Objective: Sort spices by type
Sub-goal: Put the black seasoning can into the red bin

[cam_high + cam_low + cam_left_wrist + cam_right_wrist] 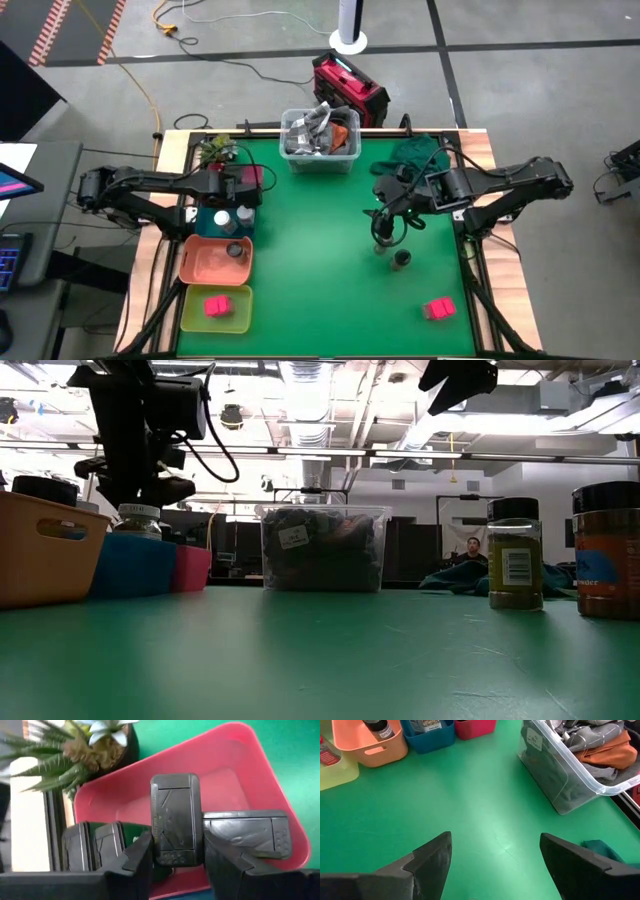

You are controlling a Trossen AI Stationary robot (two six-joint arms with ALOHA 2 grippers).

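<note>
A black box (175,817) is showing above a pink-red tray (235,765), while orange (205,262), teal (212,218) and yellow-green (192,310) trays are sitting on the left of the green table (320,290).

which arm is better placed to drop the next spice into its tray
Left. Its gripper already holds a black rectangular box over the pink-red plastic tray; the right gripper hangs open and empty.

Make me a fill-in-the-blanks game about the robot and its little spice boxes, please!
The left gripper holds a black box over the ____ tray.
The right gripper has its fingers ____.
The yellow tray holds a ____ box.
The clear bin is full of ____.

Missing words: red; open; pink; cloth
</note>
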